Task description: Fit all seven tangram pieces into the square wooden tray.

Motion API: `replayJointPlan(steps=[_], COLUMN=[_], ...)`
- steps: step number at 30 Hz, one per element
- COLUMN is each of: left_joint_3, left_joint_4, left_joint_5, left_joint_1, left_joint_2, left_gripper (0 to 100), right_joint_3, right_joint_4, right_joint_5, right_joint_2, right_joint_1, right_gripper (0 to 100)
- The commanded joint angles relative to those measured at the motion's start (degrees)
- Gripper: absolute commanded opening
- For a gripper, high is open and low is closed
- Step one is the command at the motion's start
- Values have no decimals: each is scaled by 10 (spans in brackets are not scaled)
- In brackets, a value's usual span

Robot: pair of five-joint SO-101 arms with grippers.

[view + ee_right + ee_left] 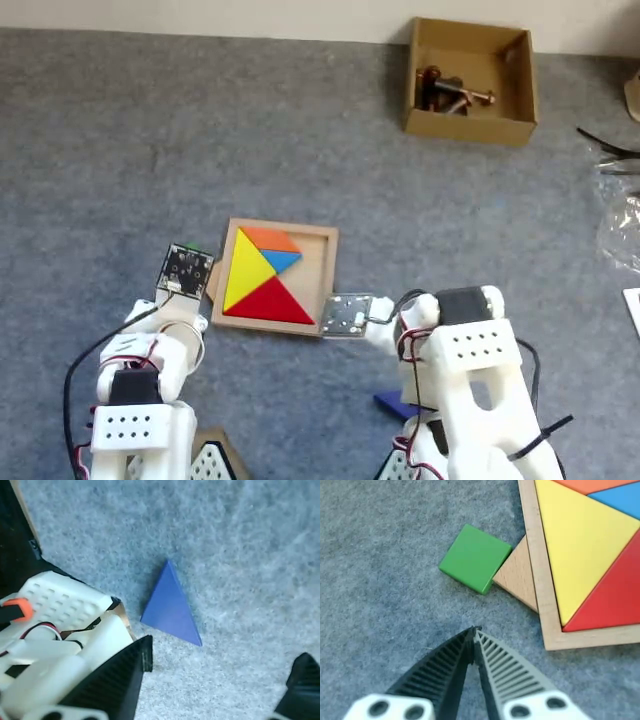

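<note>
The square wooden tray (328, 270) lies mid-table and holds an orange piece (268, 238), a blue triangle (282, 260), a yellow triangle (245, 272) and a red triangle (272, 300). Just outside the tray rim (540, 580) on the carpet, a green square (475, 557) touches a plain wooden triangle (517, 575). My left gripper (474, 632) is shut and empty, a short way from the green square. A dark blue triangle (171, 607) lies flat on the carpet beyond my right gripper (225, 652), which is open and empty. The same triangle (393, 404) peeks out under the right arm.
A cardboard box (470, 80) with small items stands at the back right. Cables and a plastic bag (620, 215) lie at the right edge. The right arm's base (50, 605) sits close beside the dark blue triangle. Grey carpet covers the table.
</note>
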State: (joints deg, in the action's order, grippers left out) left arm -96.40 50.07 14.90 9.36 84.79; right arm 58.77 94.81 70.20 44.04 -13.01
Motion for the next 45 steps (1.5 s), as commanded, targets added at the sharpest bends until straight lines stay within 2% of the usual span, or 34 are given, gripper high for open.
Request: replayJointPlan(steps=[1,10,18,35,42,45], left_joint_3=[-13,-13,-13,-13,-13,-13], left_joint_4=[2,2,2,2,2,2], left_joint_5=[4,4,4,4,4,4], left_joint_1=[-7,-7,-7,-7,-7,-7], left_joint_2=[8,8,8,8,8,8], left_gripper=[7,7,7,7,7,7], right_joint_3=[40,55,58,138,145,122], right_joint_4=[7,-29,-35,-139,-142,-143], right_joint_5=[5,9,7,4,5,-26], right_joint_2=[-12,-13,-14,-12,-11,-7], right_joint_1=[22,83,84,97,95,95], right_gripper=[404,404,404,404,404,404])
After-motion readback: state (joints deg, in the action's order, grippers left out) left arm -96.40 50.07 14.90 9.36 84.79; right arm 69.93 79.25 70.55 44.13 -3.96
